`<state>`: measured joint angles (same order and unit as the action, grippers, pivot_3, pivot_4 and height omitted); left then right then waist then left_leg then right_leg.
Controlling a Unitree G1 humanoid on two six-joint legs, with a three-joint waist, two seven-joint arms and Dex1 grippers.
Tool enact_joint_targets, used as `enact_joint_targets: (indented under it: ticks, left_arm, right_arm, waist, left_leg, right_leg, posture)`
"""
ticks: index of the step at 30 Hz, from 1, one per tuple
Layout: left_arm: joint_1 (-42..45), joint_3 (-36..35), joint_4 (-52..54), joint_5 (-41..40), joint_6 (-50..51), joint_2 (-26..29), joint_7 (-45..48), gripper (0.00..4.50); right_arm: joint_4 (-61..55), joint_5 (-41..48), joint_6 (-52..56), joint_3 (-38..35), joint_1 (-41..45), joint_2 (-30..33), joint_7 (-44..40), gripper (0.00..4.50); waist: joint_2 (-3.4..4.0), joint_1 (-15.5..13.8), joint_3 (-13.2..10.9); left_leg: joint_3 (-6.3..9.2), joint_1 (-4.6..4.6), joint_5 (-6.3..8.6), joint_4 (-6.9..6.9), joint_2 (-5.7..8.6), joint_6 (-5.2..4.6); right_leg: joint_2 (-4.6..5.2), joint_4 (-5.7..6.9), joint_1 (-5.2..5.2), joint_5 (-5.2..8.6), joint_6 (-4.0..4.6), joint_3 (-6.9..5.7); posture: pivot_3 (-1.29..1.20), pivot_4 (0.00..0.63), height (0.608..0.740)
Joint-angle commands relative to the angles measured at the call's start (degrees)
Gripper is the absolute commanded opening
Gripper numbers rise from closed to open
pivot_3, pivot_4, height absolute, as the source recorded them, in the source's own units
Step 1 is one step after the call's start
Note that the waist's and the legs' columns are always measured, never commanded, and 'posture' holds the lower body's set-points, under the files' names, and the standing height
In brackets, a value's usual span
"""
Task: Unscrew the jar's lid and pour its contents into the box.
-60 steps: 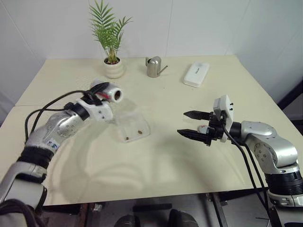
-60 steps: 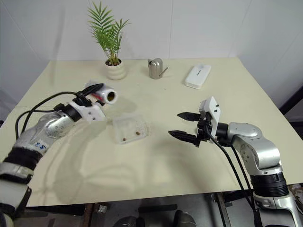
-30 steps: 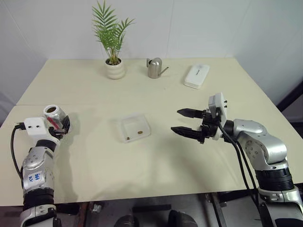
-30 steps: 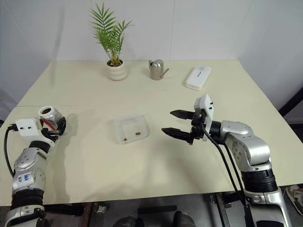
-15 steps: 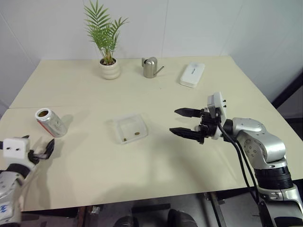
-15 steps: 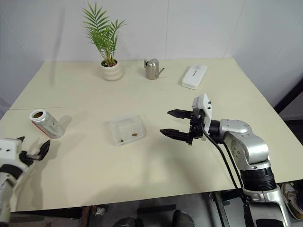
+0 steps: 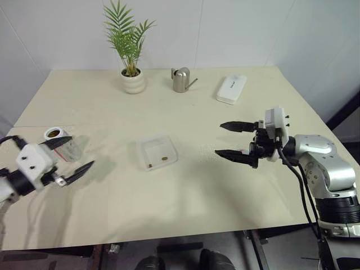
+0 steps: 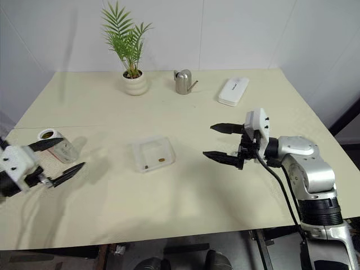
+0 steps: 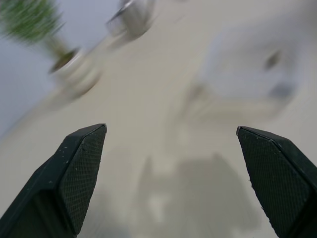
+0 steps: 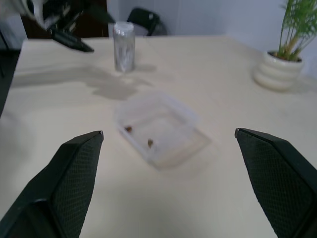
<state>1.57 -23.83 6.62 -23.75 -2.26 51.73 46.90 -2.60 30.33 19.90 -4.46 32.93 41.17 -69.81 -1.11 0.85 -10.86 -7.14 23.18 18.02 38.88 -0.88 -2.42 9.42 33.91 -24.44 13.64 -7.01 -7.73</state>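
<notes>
- No text, label, brand, number or sign can be read on anything in these pictures.

Left gripper (image 9: 171,186) jaws spread wide above bare desk (image 9: 148,124), nothing between black fingers (image 9: 79,168). Ahead, blurred: clear box (image 9: 247,74) with dark bits inside; white plant pot (image 9: 79,74) and silver watering can (image 9: 133,17) near far edge.
</notes>
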Motion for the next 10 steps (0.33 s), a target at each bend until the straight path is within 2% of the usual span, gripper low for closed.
enact_joint_targets:
  ticks: [1, 4, 10]
  left_arm:
    - [2.63, 2.91, -0.58, 0.16, -0.38, 0.98, 4.62, 4.48]
    - [4.47, 4.45, -2.42, 0.63, -0.1, 1.35, 7.2, 4.48]
    - [8.98, 6.11, -4.63, 1.22, 0.61, 0.38, 7.91, 4.48]
  right_arm:
    - [0.51, -0.93, -3.51, -2.1, -1.11, 2.27, -1.84, 4.5]
    - [1.3, -1.1, -5.01, -2.71, -2.14, 2.68, -2.3, 4.5]
    - [1.27, -1.92, -7.49, -3.44, -4.93, 2.47, -1.29, 4.5]
  waist:
    - [0.0, 0.18, 0.0]
    - [0.0, 0.95, 0.0]
    - [0.0, 0.7, 0.0]
  left_leg:
    - [-0.07, 0.0, 0.0, 0.0, 0.0, -0.01]
    - [-0.28, -0.05, -0.01, 0.0, -0.06, -0.03]
    - [-0.34, -0.1, -0.03, 0.1, -0.14, -0.04]
  right_leg:
    - [-0.02, -0.01, -0.01, 0.0, 0.0, -0.01]
    - [-0.08, -0.05, -0.03, 0.0, 0.0, -0.01]
    - [-0.11, 0.04, -0.03, 0.0, 0.0, 0.04]
  posture:
    - [0.0, 0.15, 0.74]
    - [0.0, 0.15, 0.74]
    - [0.0, 0.15, 0.74]
